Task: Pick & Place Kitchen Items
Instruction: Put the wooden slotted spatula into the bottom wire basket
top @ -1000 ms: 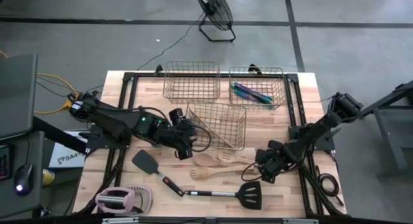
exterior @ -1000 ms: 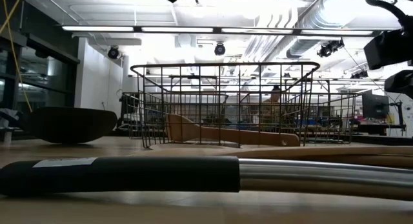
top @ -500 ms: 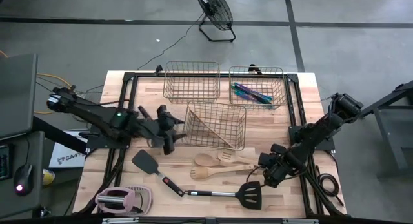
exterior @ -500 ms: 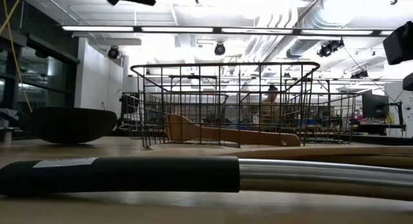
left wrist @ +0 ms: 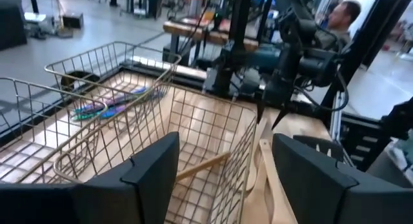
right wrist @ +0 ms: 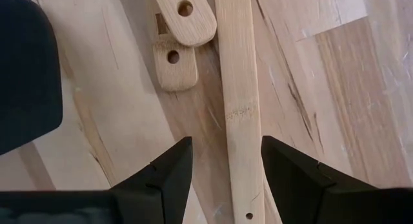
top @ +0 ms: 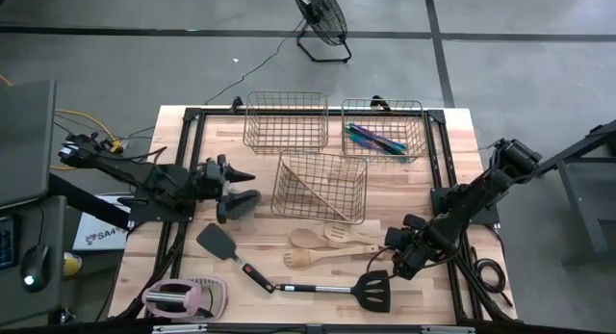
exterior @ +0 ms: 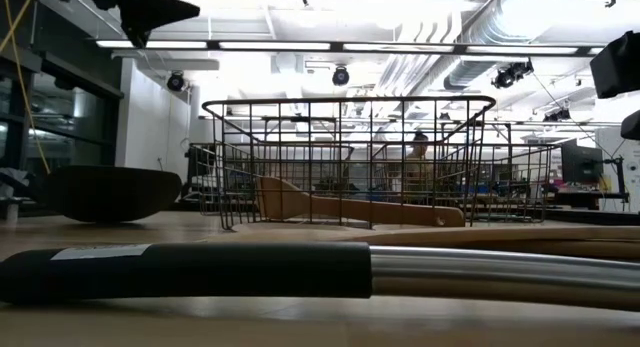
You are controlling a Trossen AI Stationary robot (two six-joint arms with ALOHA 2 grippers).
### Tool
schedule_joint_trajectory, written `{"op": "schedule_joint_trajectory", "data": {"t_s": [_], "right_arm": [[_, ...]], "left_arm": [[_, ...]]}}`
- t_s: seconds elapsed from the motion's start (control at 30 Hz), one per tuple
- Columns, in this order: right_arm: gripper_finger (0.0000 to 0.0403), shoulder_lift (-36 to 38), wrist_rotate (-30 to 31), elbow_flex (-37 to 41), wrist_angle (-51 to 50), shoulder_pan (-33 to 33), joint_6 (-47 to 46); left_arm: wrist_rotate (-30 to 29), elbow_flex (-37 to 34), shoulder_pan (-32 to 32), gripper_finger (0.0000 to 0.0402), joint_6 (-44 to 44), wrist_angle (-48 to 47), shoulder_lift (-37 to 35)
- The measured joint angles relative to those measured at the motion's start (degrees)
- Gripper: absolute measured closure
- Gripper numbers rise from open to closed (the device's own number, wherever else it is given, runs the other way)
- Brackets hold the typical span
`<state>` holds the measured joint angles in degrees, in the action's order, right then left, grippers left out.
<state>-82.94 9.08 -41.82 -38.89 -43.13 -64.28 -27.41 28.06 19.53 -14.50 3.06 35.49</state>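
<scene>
Over the wooden spoons [top: 322, 245] we see the right gripper [top: 393, 264], jaws wide; left gripper [top: 231, 192], jaws wide, beside the basket [top: 320, 185].

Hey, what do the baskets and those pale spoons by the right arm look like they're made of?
Baskets: thin metal wire, coppery sheen, open grid you see through. Pale spoons: probably unfinished wood; the right wrist view shows grain along a handle and drilled hanging holes.

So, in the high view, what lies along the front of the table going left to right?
Pink-and-white gadget → black spatula → wooden spoons → black slotted spatula → right pincer.
</scene>
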Motion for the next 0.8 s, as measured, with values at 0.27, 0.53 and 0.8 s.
{"op": "schedule_joint_trajectory", "data": {"t_s": [0.27, 0.53, 0.8], "right_arm": [[0.0225, 0.0, 1.5, 0.0, 1.0, 0.0, 0.0], [0.0225, 0.0, 1.3, 0.0, 1.9, 0.0, 0.0], [0.0225, 0.0, 1.3, 0.0, 2.3, 0.0, 0.0]], "left_arm": [[0.0, -8.7, 0.0, 0.0158, 2.9, 6.8, -10.2], [-0.2, -13.3, 0.0, 0.0158, 6.8, 7.9, -20.6], [-0.5, -17.3, 0.0, 0.0158, 9.3, 7.0, -31.5]]}}
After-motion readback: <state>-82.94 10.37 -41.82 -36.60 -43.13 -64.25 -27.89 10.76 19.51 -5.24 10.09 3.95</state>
